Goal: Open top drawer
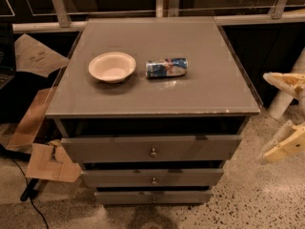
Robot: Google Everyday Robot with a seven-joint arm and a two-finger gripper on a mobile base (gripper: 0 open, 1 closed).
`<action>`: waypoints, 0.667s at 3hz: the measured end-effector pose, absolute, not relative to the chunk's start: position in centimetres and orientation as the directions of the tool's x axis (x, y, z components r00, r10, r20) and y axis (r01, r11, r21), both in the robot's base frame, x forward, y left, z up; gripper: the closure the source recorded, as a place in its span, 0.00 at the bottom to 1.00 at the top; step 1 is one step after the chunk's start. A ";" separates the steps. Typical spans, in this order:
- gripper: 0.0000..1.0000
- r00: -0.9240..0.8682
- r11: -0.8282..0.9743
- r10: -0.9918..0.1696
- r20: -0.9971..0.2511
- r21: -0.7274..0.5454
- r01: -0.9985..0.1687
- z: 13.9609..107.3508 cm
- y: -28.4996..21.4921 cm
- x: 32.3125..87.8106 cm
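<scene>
The top drawer [119, 149] is the widest grey front, just under the cabinet top, with a small round metal knob [153, 152] at its centre. A dark gap shows above its front; its inside is hidden. Two narrower grey drawer fronts [152, 178] sit below it with like knobs. My gripper [285, 113] is at the right edge of the view, beside the cabinet's right side and apart from it. Its two cream fingers [281, 79] are spread wide, with nothing between them. It is well right of the knob.
On the grey cabinet top [205, 85] stand a white bowl [112, 67] and a blue-and-white can [166, 67] lying on its side. Cardboard pieces [45, 161] lie on the floor to the left. A metal rail [143, 20] runs behind. Speckled floor [267, 194] is at the lower right.
</scene>
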State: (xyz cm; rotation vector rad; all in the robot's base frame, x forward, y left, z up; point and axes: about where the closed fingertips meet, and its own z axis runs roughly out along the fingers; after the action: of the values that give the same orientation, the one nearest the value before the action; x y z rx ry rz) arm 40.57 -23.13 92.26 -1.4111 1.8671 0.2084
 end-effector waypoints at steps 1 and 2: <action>0.00 -0.090 0.373 -0.747 -0.659 -0.303 -0.877 92.1 -23.1 40.6; 0.00 -0.057 0.354 -0.767 -0.639 -0.347 -0.868 93.3 -22.5 40.1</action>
State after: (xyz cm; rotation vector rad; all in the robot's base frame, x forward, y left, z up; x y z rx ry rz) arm 40.08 -22.54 93.29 -1.4350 1.8399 0.1644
